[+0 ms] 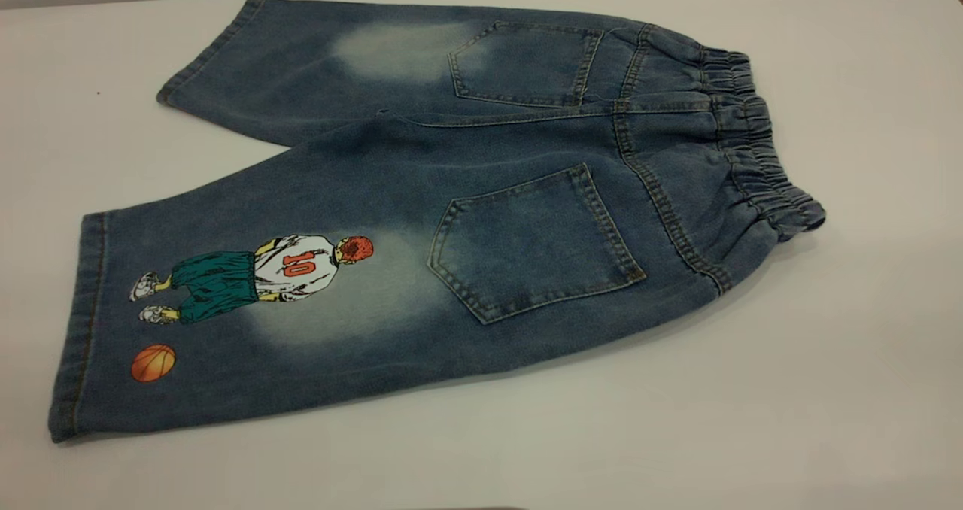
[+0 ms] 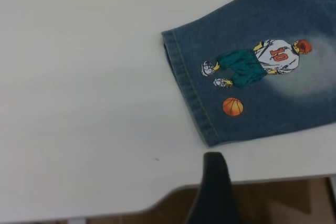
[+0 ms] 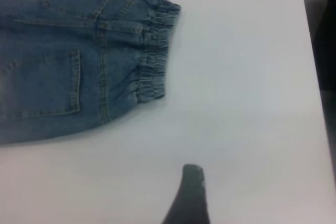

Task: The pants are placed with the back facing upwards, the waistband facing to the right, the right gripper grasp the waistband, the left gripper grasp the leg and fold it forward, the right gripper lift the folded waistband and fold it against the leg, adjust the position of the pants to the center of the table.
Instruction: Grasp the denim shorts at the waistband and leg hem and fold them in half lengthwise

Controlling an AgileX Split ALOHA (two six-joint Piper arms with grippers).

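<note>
The pale matte desk (image 1: 827, 390) is occupied by the pants (image 1: 481, 194) alone, which are spread flat on it, back side up.

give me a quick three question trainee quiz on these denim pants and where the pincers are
1. True or false: the pants lie unfolded, back pockets up, on the table.
2. Which way does the waistband point in the exterior view? A) left B) right C) toward the camera
3. Fill in: the printed leg shows a player wearing number ___.

Key: 1 true. 2 B. 3 10. Neither pincer touches the denim: the left pincer is off the leg hem, the right pincer is off the waistband.
</note>
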